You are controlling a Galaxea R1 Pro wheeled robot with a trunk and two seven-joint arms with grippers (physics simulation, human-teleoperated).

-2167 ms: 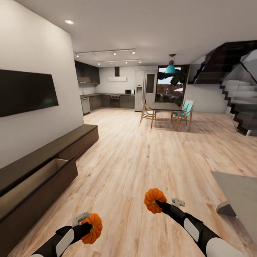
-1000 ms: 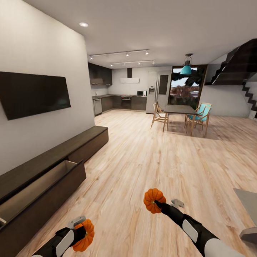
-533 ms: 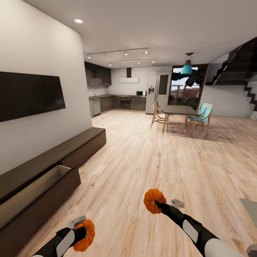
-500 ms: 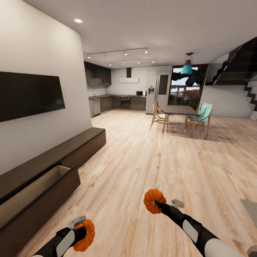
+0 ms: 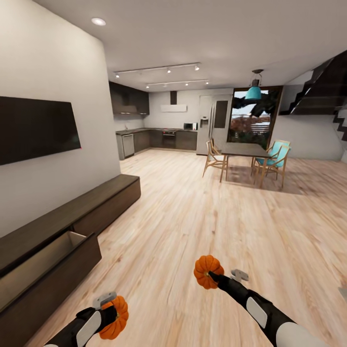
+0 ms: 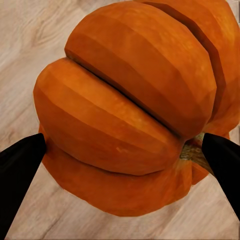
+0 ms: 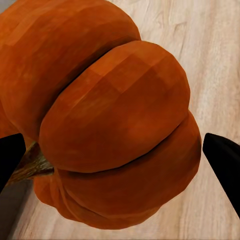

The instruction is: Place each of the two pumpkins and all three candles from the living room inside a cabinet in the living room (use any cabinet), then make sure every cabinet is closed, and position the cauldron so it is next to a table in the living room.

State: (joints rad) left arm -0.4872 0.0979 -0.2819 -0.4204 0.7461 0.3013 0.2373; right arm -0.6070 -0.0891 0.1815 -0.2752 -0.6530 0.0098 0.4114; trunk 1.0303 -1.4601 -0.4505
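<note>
The view has swung slightly since a moment ago, and the grey tabletop corner at the right edge is almost gone. Each gripper grasps a pumpkin: left gripper (image 5: 112,312) clenched on the left pumpkin (image 5: 115,318), right gripper (image 5: 210,274) on the right pumpkin (image 5: 208,271) (both over bare floor). The cabinet (image 5: 58,241) stands leftward, one drawer (image 5: 46,260) open.

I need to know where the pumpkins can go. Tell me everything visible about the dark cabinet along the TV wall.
The cabinet is a long, low unit of dark brown wood, standing on the plank floor against the white wall, below the wall-mounted TV. Its top is flat and bare. One wide drawer at the near end is pulled out, showing a pale wood inside that looks empty as far as it shows. The farther fronts look shut. Nothing touches it; both pumpkin-holding hands are off to its side.
</note>
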